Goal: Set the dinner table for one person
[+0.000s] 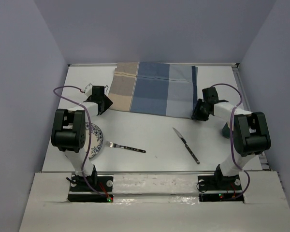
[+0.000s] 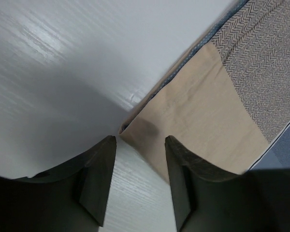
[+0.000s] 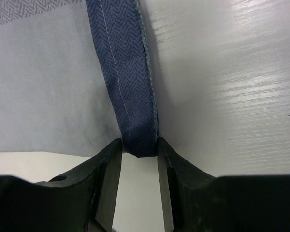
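The white dinner table [image 1: 154,133] carries a blue-and-beige checked placemat [image 1: 152,89] lying flat at the far middle. My left gripper [image 1: 103,103] is open at the placemat's near left corner. In the left wrist view the beige corner [image 2: 150,128] lies just ahead of the gripper [image 2: 140,140], on the table [image 2: 63,58]. My right gripper [image 1: 199,112] is open at the near right corner. In the right wrist view the dark blue hem [image 3: 130,96] ends between the tips of the gripper [image 3: 139,143]. A fork [image 1: 128,147] and a knife [image 1: 186,145] lie on the near table.
A patterned plate [image 1: 96,139] sits at the near left, partly under my left arm. A teal thing [image 1: 225,130] shows behind my right arm, mostly hidden. A raised ledge [image 1: 150,181] runs along the near edge. Walls close in the far and side edges.
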Controlling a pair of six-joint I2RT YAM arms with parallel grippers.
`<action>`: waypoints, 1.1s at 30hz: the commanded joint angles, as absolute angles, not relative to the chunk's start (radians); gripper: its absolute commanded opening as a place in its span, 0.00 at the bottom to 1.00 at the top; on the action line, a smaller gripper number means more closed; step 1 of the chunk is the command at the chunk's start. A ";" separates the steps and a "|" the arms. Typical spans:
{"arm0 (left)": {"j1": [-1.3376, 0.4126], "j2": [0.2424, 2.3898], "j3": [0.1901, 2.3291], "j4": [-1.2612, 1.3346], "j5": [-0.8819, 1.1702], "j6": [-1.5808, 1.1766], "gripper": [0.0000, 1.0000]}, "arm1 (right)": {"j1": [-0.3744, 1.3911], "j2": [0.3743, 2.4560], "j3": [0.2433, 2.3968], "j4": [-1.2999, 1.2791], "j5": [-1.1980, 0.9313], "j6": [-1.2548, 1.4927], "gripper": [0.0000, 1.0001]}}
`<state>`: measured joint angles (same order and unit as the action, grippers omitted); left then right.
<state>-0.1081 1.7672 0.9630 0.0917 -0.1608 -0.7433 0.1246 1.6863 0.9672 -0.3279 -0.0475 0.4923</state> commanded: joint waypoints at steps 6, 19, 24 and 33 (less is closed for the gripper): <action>-0.103 1.813 0.994 0.123 -0.150 -0.732 0.00 | 0.127 1.692 0.950 -0.316 -0.014 0.486 0.10; -0.103 1.453 0.714 0.039 -0.121 -0.629 0.00 | 0.127 1.511 0.870 -0.393 0.126 0.515 0.00; -0.112 1.261 0.583 -0.030 -0.080 -0.649 0.00 | 0.127 1.427 0.845 -0.457 0.169 0.534 0.00; -0.144 1.101 0.476 -0.135 -0.046 -0.655 0.00 | 0.098 1.316 0.784 -0.522 0.210 0.569 0.00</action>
<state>-0.1364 1.1336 0.5110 -0.0834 -0.0303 -0.6636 0.1162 1.3605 0.8177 -0.4721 0.1402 0.5495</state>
